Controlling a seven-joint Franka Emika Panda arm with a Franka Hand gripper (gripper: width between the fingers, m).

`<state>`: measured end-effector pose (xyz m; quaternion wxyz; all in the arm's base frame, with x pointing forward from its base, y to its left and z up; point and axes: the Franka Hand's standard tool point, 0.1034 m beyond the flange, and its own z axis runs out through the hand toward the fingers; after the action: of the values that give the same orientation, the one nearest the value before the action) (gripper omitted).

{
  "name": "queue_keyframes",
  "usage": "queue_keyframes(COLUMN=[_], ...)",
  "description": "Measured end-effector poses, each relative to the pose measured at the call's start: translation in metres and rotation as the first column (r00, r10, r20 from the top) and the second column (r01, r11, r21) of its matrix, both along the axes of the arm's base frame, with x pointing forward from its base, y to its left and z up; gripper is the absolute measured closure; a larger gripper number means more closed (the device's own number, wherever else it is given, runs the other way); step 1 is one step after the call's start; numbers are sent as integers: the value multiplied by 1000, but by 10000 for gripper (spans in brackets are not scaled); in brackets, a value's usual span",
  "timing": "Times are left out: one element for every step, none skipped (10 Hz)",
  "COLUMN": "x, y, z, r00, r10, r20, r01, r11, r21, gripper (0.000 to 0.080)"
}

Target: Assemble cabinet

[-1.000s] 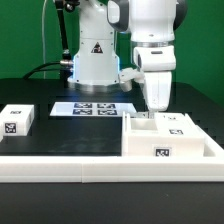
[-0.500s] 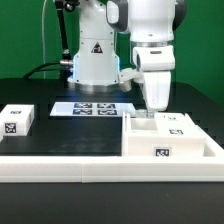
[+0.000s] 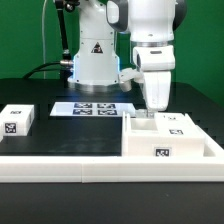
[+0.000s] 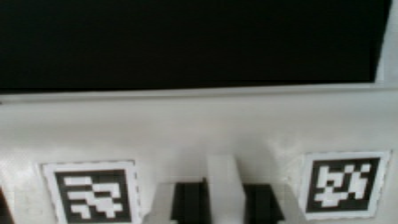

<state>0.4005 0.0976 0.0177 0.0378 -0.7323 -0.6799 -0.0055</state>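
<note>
The glossy white plastic box-shaped cabinet body (image 3: 172,138) sits on the black table (image 3: 45,138) at the exterior view's right, just behind the long low white border rail (image 3: 80,167). The end effector (image 3: 150,113) straddles one thin upright wall. The wrist view is blurred, but its fingers (image 4: 187,203) actually pinch. A loose, off-centre hold could let the body twist or slip.

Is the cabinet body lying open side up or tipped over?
Open side up: the cabinet body shows its walls and hollow inside from above.

Even bright lighting; wrist view blurred, exterior view sharp.
</note>
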Motion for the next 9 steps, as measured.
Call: queue_keyframes(x=[1,1,1,3,6,8,13,18,24], y=[-1,-3,-7,-10,-13,-18,-22,-26,-30], z=[7,12,18,24,28,30,32,34,36], r00=[1000,1000,1000,1000,1000,1000,1000,1000,1000], r10=[-4,-4,-4,-4,-9,-12,-20,-30,-26], r20=[4,1,-9,-8,-1,-3,0,7,11], r01=[4,4,3,4,9,11,20,30,26], r11=[1000,1000,1000,999,999,999,999,999,999], r21=[-9,-17,-30,-39,-41,-44,-45,-45,-45], gripper=[729,729,729,729,729,729,729,729,729])
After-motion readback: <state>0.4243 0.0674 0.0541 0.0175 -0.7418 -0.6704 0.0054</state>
